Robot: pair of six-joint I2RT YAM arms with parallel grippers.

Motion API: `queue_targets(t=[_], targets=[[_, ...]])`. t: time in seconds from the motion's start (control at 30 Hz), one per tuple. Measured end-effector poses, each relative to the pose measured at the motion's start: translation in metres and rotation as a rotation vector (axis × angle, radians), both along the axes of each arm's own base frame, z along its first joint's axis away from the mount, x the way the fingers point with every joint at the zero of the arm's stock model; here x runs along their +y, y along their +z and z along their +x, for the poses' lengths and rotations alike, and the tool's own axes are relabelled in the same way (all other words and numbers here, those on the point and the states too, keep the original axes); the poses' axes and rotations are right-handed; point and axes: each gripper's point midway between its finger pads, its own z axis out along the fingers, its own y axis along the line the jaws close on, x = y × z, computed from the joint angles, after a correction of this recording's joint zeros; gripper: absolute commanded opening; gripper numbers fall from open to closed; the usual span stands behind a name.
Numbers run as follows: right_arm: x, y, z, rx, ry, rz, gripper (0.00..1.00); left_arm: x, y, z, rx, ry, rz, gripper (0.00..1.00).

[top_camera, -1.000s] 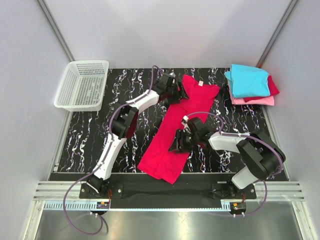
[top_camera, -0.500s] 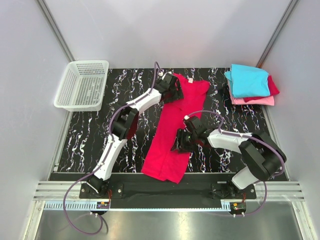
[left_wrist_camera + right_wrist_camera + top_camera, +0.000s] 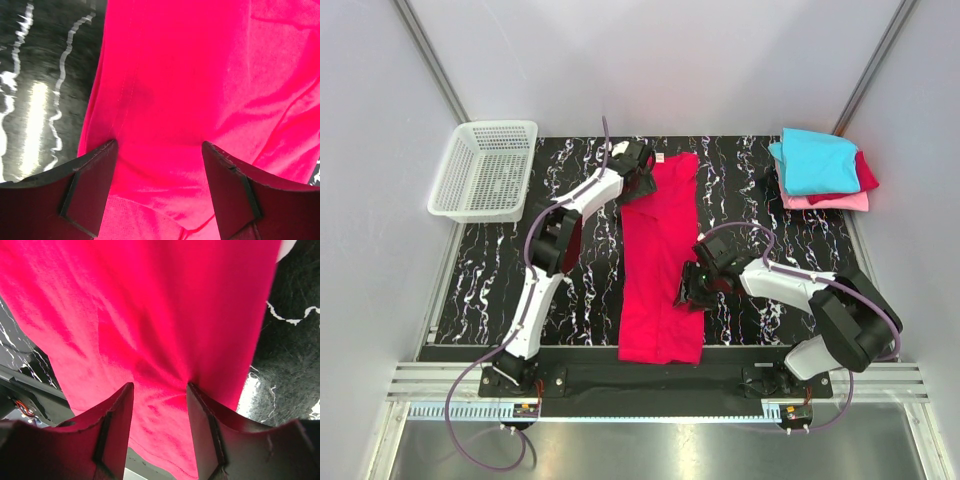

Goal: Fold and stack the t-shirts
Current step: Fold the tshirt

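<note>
Left gripper (image 3: 158, 150): jaws open on the crimson-red t-shirt (image 3: 660, 262). Right gripper (image 3: 160, 390): jaws part open at its creased edge. The shirt lies as a long vertical strip at centre frame on the table (image 3: 480, 280). The left gripper is at its upper-left corner and the right gripper at its mid-right edge.
</note>
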Motion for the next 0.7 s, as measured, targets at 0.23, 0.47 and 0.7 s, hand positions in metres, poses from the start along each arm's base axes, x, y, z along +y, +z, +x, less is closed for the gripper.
queue_targets(t=[0.23,0.47,0.7], targets=[[-0.002,0.001,-0.001,0.006,-0.001,-0.012,0.53,0.005,0.001,0.001,0.012,-0.004,-0.004,0.77],[-0.010,0.017,-0.006,-0.027,0.008,-0.021,0.57,0.018,0.012,0.003,-0.043,-0.033,-0.058,0.79],[-0.016,0.067,0.007,-0.206,-0.042,0.042,0.61,0.060,0.084,-0.010,-0.168,-0.002,-0.106,0.79]])
